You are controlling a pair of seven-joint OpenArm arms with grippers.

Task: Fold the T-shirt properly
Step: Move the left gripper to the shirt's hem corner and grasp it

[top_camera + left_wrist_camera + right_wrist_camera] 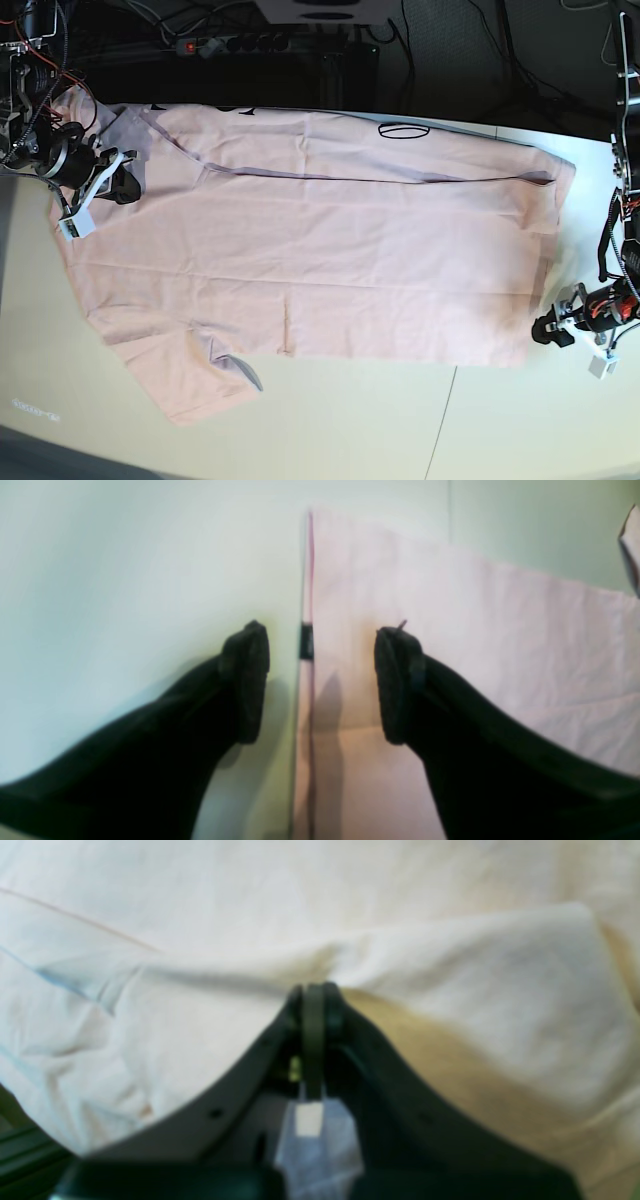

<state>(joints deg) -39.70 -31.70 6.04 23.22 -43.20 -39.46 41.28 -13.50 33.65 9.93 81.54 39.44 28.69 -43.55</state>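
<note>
You've got the T-shirt (330,260) spread wide across the table (500,420), pale pink, plain side up, running almost the whole width of the base view. Along its far edge a strip is turned over, and a few black marks of lettering peek out there. At the near left a sleeve (185,375) sticks out toward you with its corner flipped, showing a greyish underside.

Your right gripper (314,1005) is at the shirt's far left corner in the base view, jaws shut on nothing, held above the fabric; the wrist view shows a fold of cloth lying beneath the closed tips. It's blurry, but the gripper plainly isn't holding the T-shirt.

Your left gripper (320,680) sits at the other end, near the shirt's right-hand near corner. Its jaws are released and stand wide, straddling the shirt's edge: one finger (247,680) over bare table, the other over pink cloth. A small dark tab (306,641) sits on that hem between them. Whether the tips touch the surface, you can't tell.

Beyond the table, cables and a power strip (225,43) lie in the dark.
</note>
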